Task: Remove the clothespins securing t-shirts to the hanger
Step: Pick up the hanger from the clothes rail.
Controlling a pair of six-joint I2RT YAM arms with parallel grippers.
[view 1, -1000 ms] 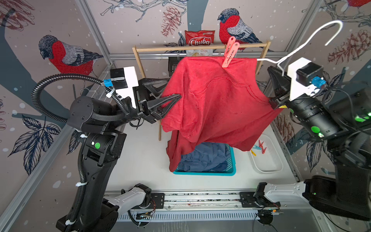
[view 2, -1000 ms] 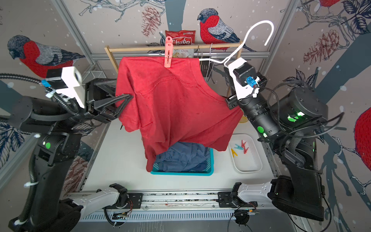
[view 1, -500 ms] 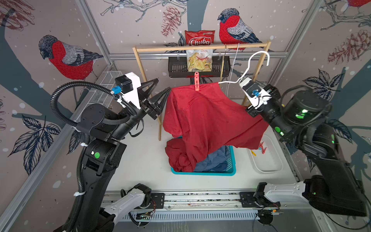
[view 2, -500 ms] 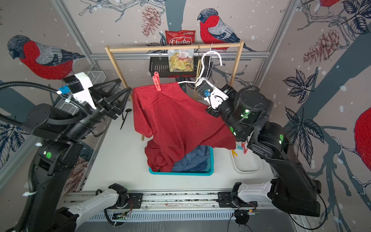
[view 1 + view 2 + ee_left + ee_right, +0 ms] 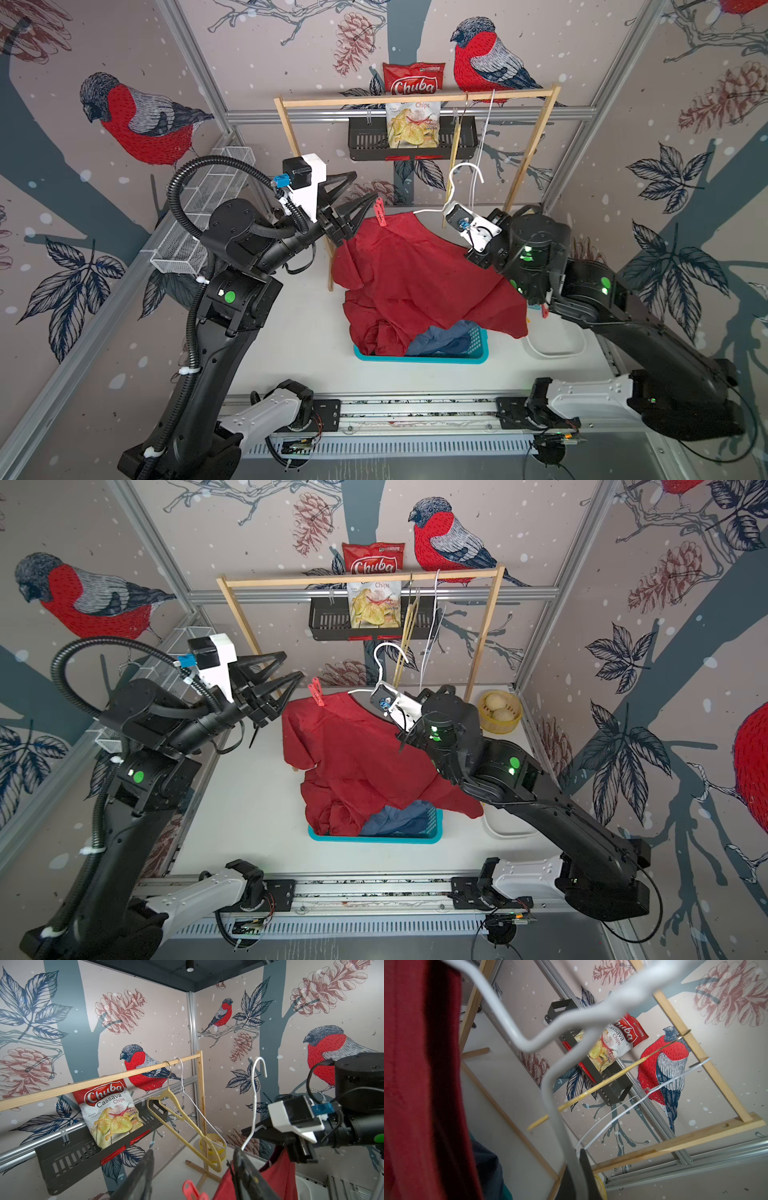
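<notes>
Bird-print walls boxed a white tabletop. Small red plastic clothespin (image 5: 379, 211) stood near-upright on the dark red cloth t-shirt (image 5: 415, 270) shoulder, long axis roughly vertical, handles up. Left gripper (image 5: 365, 186) was approx half open, empty, just beside it. Right gripper (image 5: 252, 1129) was clamped on the white wire hanger (image 5: 453, 195). Pin prob light, stiff, springy; pinch the handle ends.

Left end effector (image 5: 365, 185) agape, right end effector (image 5: 246, 1131) clenched
</notes>
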